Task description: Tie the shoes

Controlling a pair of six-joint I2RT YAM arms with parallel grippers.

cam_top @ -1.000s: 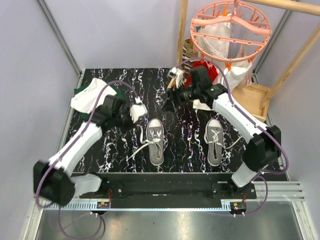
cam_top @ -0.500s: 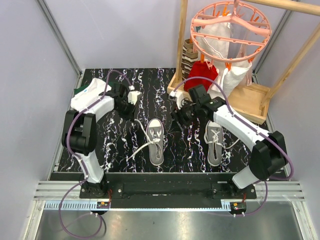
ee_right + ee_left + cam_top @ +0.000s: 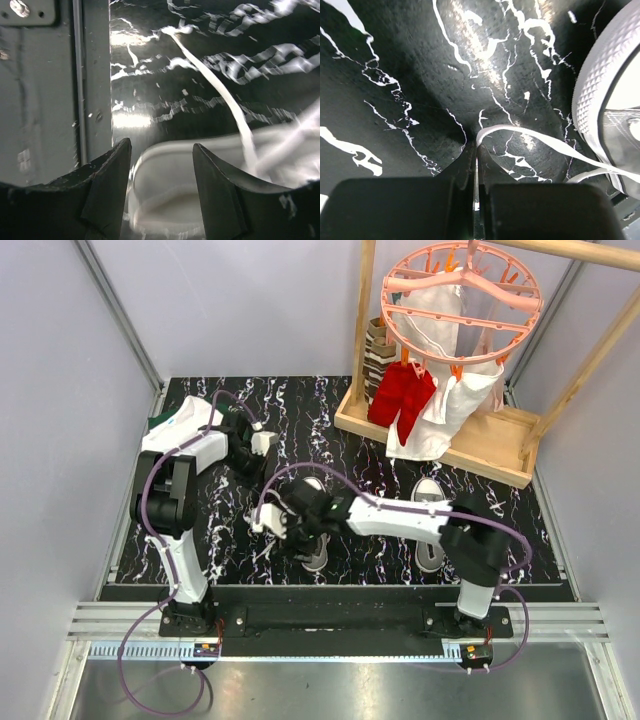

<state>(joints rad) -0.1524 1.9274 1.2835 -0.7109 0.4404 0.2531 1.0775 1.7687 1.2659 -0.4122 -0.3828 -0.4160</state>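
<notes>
White lace (image 3: 530, 135) is pinched at its end in the pressed-together jaws of the left arm (image 3: 195, 455), low over the worktop (image 3: 395, 75), and trails back to the left-hand shoe (image 3: 602, 95). The right arm (image 3: 400, 515) reaches across that shoe, jaws spread and holding nothing, above a second strand (image 3: 215, 90). The right-hand shoe (image 3: 431, 555) lies well apart, unknotted. Seemingly both lace ends are being gathered; next, the right jaws must close on the free strand.

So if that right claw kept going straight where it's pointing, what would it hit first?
Probably the shoe: its white rubber, blurred, fills the gap between the open fingers of the right gripper, close ahead. Its lace trails off beyond. Exact depth is unclear.
</notes>
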